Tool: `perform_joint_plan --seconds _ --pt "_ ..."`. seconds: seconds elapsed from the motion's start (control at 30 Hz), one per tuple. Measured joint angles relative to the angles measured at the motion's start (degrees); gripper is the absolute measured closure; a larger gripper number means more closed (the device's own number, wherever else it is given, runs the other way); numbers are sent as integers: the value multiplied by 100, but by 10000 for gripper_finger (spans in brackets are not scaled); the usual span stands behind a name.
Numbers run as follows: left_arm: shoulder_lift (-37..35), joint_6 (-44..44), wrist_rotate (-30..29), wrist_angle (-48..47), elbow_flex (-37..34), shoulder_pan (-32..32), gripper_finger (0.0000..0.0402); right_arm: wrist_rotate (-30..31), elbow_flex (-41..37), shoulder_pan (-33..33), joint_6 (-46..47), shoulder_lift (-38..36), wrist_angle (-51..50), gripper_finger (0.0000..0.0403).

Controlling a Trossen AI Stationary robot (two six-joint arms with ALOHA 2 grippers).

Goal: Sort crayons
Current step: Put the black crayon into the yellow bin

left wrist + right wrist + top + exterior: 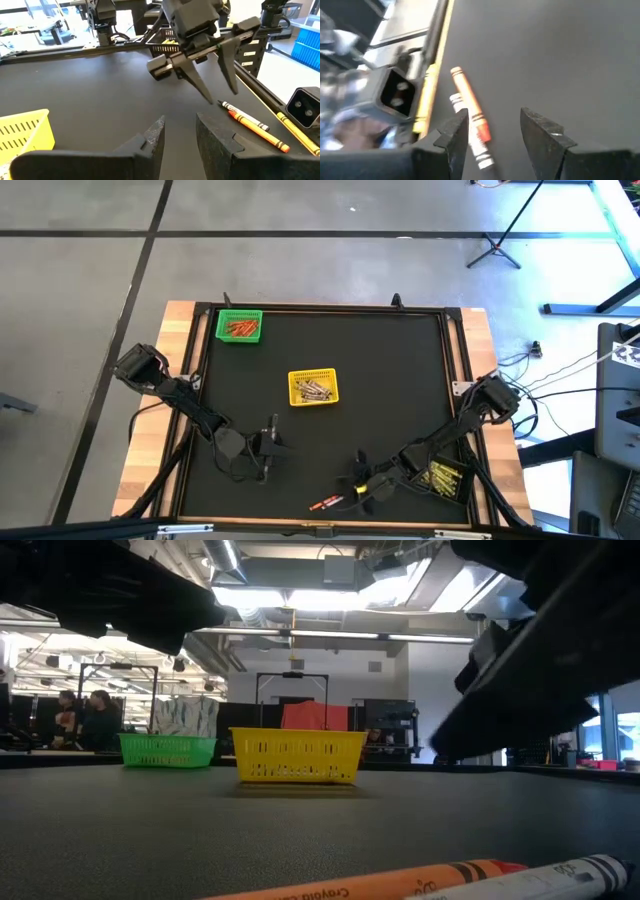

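Two loose crayons point(326, 503) lie near the table's front edge, unsorted. Others fill the green basket point(239, 326) and yellow basket point(313, 387). Right gripper point(362, 485) hovers beside them, fingers apart, empty; left gripper point(270, 438) waits, apart.

Three baskets point(313, 387), two loose crayons point(326, 503)

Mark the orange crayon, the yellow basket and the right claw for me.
orange crayon point(470, 107): right wrist view, mid-wrapper.
yellow basket point(313, 399): high view, near rim.
right claw point(222, 96): left wrist view, between fingertips.
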Motion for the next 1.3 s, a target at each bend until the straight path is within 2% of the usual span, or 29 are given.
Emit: perform_joint_plan --seconds 0.17,0.23,0.57,0.9,1.03,1.3 --pt "1 0 -1 0 2 -1 308 -686 0 59 415 0 23 228" --pt "1 0 0 0 2 0 308 -728 0 146 478 0 -33 228" --pt "1 -6 -38 2 2 14 308 62 0 422 137 113 -321 228" --pt "1 -10 -32 41 2 16 308 130 14 414 -460 603 202 230" --pt "1 -44 -55 102 2 59 308 142 17 411 -555 614 176 261" --pt "1 -157 -45 94 2 80 308 300 17 407 -793 621 -21 379"
